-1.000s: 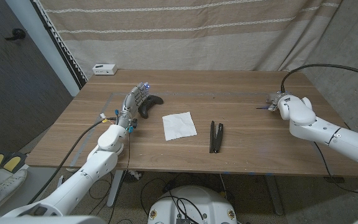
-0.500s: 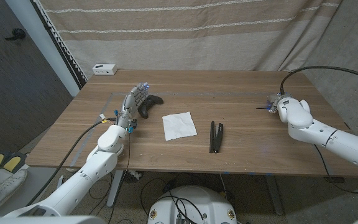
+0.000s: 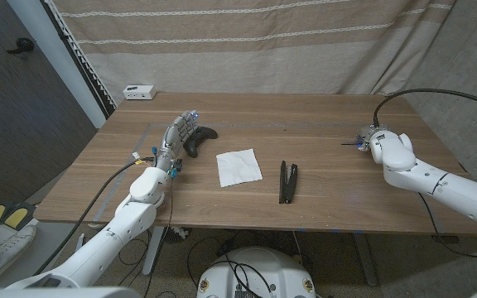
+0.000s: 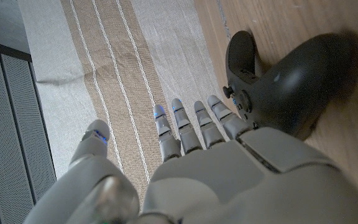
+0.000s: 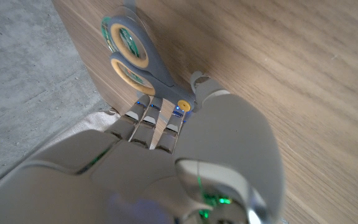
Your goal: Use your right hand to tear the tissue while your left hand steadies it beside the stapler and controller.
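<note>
Both hands wait at opposite sides of the table [image 3: 321,116], tissue untouched.
The left hand [image 3: 177,137], fingers straight and apart, stands just beside the controller [image 3: 199,139] toward the left edge. The tissue [image 3: 238,167] lies flat mid-table, nearer the front edge, the stapler [image 3: 288,180] to its right. Near the right edge, the right hand [image 3: 371,136] curls beside scissors [image 5: 135,53]; whether it grips them I cannot tell.

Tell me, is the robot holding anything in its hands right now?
Nothing is held. The left hand stands open beside the game controller. The right hand is by the scissors, without gripping them.
</note>
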You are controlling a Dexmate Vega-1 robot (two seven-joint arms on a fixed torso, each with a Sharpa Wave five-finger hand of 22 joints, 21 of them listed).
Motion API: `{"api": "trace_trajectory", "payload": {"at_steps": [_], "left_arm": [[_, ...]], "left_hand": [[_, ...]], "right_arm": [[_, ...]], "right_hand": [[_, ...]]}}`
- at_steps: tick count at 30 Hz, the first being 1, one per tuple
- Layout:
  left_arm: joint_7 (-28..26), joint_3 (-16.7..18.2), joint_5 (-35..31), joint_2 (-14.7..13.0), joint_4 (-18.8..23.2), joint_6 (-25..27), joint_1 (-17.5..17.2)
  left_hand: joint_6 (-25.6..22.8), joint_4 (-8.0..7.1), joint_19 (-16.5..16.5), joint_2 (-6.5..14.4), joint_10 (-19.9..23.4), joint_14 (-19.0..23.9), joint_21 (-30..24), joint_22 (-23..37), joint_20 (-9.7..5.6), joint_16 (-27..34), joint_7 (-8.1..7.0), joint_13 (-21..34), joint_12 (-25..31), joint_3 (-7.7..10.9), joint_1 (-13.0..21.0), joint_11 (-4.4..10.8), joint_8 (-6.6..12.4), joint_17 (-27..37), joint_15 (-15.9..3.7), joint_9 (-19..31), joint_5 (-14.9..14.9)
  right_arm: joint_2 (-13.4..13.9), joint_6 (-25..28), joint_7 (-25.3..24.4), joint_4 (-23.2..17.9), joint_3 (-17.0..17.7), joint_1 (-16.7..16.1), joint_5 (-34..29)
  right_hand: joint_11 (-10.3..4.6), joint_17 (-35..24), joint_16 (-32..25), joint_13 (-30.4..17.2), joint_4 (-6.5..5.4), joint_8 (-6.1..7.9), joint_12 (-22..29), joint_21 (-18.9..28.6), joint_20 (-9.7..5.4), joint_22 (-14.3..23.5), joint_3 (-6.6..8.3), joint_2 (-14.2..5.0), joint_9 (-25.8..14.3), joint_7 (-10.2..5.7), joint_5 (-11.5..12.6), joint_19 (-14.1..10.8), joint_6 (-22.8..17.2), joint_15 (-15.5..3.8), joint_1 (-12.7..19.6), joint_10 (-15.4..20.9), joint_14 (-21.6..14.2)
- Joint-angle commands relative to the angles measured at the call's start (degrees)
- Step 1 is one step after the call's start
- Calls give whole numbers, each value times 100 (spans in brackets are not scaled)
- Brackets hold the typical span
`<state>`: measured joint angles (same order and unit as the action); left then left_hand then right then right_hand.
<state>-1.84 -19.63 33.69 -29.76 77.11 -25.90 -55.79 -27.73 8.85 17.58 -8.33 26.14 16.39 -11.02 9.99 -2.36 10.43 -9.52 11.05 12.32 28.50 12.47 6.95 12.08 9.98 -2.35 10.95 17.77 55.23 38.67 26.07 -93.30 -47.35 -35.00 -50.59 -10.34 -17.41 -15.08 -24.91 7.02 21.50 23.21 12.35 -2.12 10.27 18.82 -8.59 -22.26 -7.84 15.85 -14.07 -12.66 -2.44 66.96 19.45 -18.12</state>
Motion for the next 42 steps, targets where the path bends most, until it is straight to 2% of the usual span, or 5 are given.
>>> {"api": "trace_trajectory", "payload": {"at_steps": [1, 8, 19, 30, 42], "left_arm": [[39, 3, 20, 20, -92, -18, 32], [71, 21, 54, 16, -137, -24, 48], [-14, 69, 54, 2, -76, -79, -74], [-38, 81, 64, 21, -51, -102, -110], [-5, 105, 110, 33, -93, -140, -134]], "left_hand": [[-54, -15, -43, -7, 35, -3, -33, 31, -103, 26, 7, 23, -14, 20, 61, -3, -20, 26, -729, 14, -9], [-54, -18, -46, -8, 29, 0, -33, 31, -105, 28, 4, 23, -17, 16, 56, -10, -22, 26, -731, 15, -11], [-52, -25, -49, -7, 29, -1, -33, 32, -101, 28, 10, 23, -17, 10, 46, -7, -26, 27, -727, 15, -14], [-70, -33, -46, -5, 36, 0, -35, 32, -99, 29, 16, 23, -15, 4, 34, -5, -21, 28, -722, 15, -17], [-80, -39, -48, -3, 39, 1, -35, 33, -98, 30, 22, 24, -14, -2, 24, -10, -21, 29, -719, 16, -20]], "right_arm": [[-79, 19, -162, 95, 9, -13, -3], [-169, 16, -411, 231, 38, -21, 104], [-222, -77, -626, 341, 3, 11, 240], [-131, -227, -853, 207, 184, -57, 644], [-81, -154, -888, 5, 259, -59, 845]], "right_hand": [[-57, -151, -137, -147, 58, 199, 180, 44, -329, 46, -70, -64, -135, -72, 124, -112, -219, -1104, 92, 199, -181], [-149, -473, -409, -474, 134, 605, 557, 142, -359, 88, -203, -115, -377, -223, 248, -309, -593, -1120, 371, 568, -619], [-155, -811, -729, -787, 150, 888, 817, 265, -304, 154, -322, -122, -588, -277, 287, -449, -716, -1134, 638, 657, -1192], [-153, -1464, -1375, -1063, -25, 1503, 1266, 694, -711, 218, -598, -220, -653, -396, 194, -966, -1805, -1136, 1085, 1397, -2382], [-111, -1790, -1634, -752, -287, 1571, 1230, 1199, -901, 367, -705, -264, -322, -390, 94, -1101, -2518, -1143, 1175, 2064, -3079]]}}
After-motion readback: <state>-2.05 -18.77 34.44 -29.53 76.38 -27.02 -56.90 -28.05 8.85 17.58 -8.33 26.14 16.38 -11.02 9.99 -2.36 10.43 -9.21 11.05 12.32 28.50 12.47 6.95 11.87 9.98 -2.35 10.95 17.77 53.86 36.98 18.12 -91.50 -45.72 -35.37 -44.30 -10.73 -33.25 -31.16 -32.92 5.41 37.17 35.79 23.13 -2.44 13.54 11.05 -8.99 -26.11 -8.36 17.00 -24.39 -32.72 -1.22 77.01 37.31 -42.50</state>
